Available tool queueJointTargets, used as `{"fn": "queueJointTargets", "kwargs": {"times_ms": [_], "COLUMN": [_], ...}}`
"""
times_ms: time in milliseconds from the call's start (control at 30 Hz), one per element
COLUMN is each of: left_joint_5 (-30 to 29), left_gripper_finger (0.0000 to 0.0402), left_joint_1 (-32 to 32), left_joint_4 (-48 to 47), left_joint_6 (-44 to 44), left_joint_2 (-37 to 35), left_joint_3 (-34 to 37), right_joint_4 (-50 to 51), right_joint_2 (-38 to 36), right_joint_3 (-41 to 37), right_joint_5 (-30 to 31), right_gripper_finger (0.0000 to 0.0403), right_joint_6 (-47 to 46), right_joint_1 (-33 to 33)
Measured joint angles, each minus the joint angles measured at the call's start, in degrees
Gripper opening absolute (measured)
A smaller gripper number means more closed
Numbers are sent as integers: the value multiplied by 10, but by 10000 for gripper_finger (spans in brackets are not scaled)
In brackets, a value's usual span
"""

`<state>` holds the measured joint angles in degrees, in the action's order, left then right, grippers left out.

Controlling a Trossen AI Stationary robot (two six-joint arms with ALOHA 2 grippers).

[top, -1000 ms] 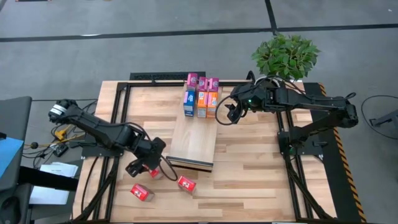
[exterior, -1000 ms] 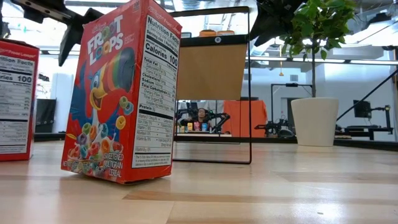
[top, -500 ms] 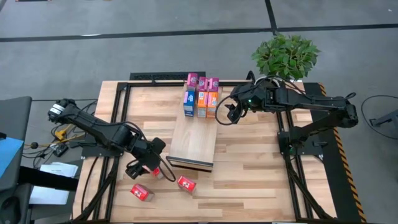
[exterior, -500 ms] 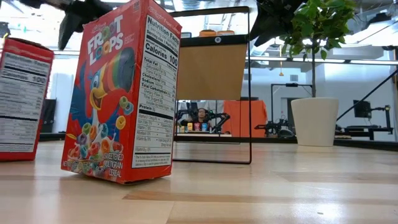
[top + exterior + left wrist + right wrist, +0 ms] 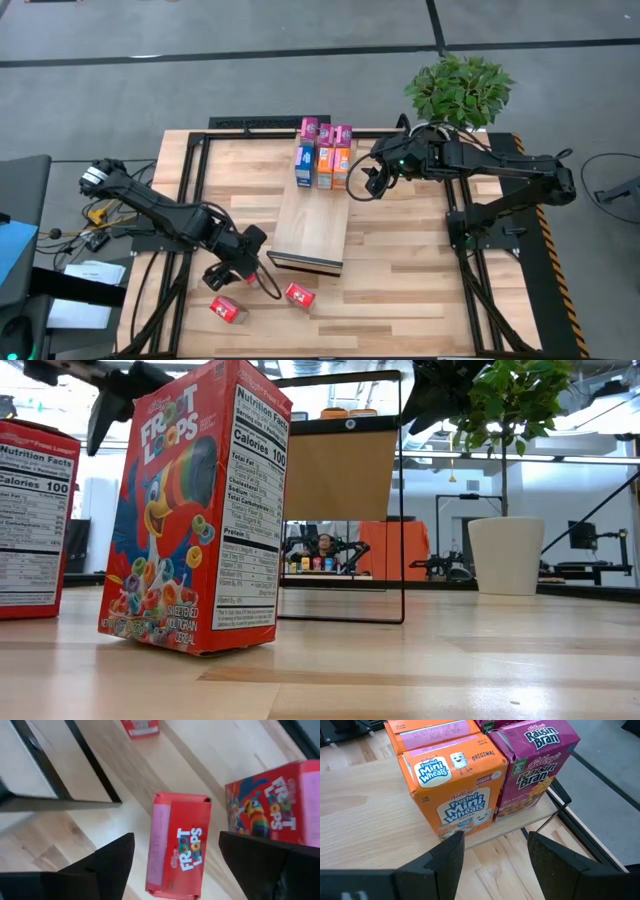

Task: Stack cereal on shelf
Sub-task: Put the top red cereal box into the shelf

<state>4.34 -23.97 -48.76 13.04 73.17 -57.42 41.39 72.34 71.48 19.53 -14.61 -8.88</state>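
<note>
My left gripper [image 5: 240,275] is open over a red Froot Loops box [image 5: 177,850] that stands on the table near the shelf's near left corner. Its fingers stand on either side of the box, apart from it. Two more red boxes rest on the table nearby [image 5: 226,309] [image 5: 298,294]. The shelf [image 5: 312,225] is a pale wooden board on a thin black frame. At its far end stand a blue box [image 5: 304,165], orange boxes [image 5: 332,165] and magenta boxes [image 5: 325,130]. My right gripper [image 5: 365,183] is open and empty, just right of the orange Mini-Wheats box [image 5: 452,795] and the Raisin Bran box [image 5: 535,765].
A potted plant [image 5: 460,90] stands at the table's far right corner. Black frame rails run along the table's left side [image 5: 190,200] and right side [image 5: 460,250]. Bare wood lies between the shelf and the right rail.
The red box under my left gripper has tipped over a little, then stood upright again, and now stands slightly shifted from where it was. My left gripper has moved a little toward the table's near edge above it.
</note>
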Motion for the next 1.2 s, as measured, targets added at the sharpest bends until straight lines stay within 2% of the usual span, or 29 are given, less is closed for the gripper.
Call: {"fn": "queueJointTargets", "kwargs": {"times_ms": [333, 500, 967, 1200], "left_joint_5": [-19, -18, -22, -18], "left_gripper_finger": [278, 262, 176, 166], "left_joint_1": [-2, -2, -2, -2], "left_joint_4": [26, 31, 34, -56], "left_joint_6": [-10, -19, -85, -125], "left_joint_2": [0, 0, 0, -8], "left_joint_3": [51, 72, 70, 14], "right_joint_4": [0, 0, 0, 0], "right_joint_2": [0, 0, 0, 0], "right_joint_3": [0, 0, 0, 0], "right_joint_5": [0, 0, 0, 0], "right_gripper_finger": [245, 245, 245, 245], "right_joint_6": [0, 0, 0, 0], "right_joint_1": [0, 0, 0, 0]}}
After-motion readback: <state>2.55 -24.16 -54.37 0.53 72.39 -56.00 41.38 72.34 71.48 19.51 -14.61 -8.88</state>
